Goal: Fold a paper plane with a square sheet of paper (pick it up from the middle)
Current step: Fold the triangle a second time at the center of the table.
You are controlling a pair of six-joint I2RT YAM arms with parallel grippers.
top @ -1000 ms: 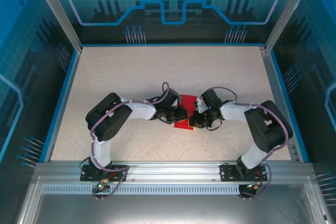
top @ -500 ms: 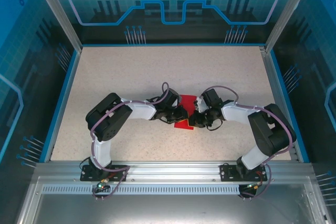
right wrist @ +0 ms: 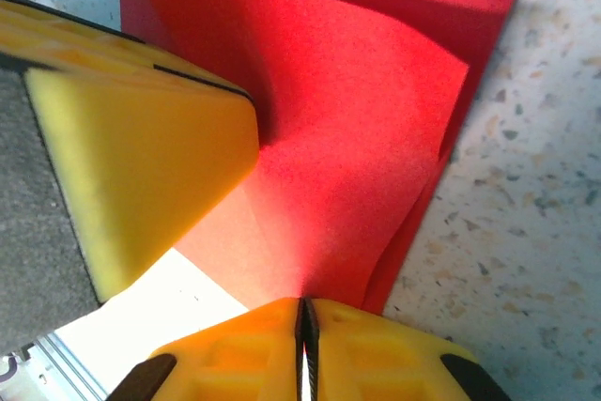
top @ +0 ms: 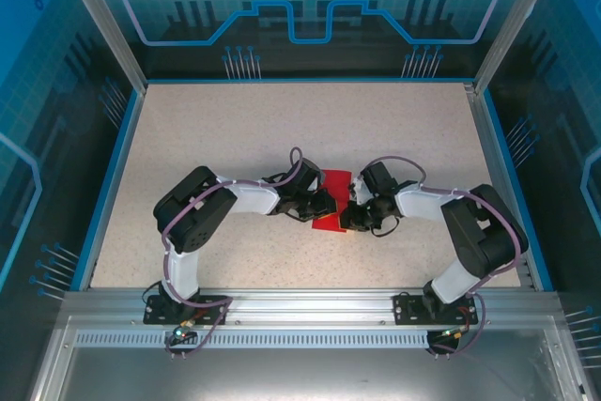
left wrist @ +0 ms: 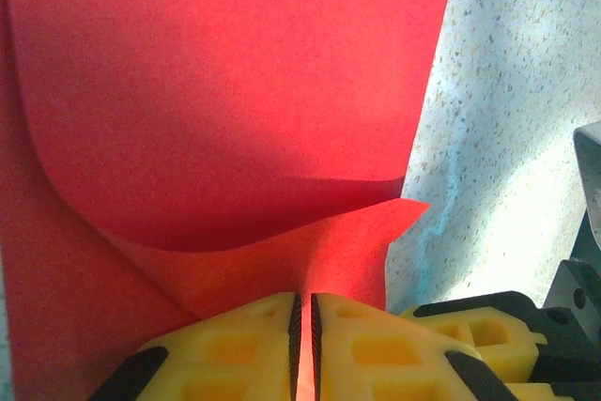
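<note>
A speckled beige counter (top: 235,138) sits inside a blue-walled enclosure (top: 310,7), with an aluminium rail (top: 300,302) along the near edge where both arms are bolted. The left arm (top: 202,208) and right arm (top: 474,227) bend inward, so their wrists meet near the middle of the counter, a little towards the front. Between the wrists lies the red paper (top: 331,181), partly covered by them from above. Red shows behind the wrists and again as a small patch in front.

From the left wrist, the paper shows two layers: a flap curls up and over a flat layer beneath, casting a shadow on it. One corner sticks out over bare counter to the right. The left pincer (left wrist: 302,305) is closed on the paper, its yellow pads (left wrist: 235,345) pressed together with a red edge running down between them.

From the right wrist, the right pincer (right wrist: 303,307) is likewise closed, with the paper's edge pinched at the seam between its pads. The paper rises from there in a soft bend. Another pad (right wrist: 141,157), large and yellow at the left of that view, touches the paper just beside the bend
</note>
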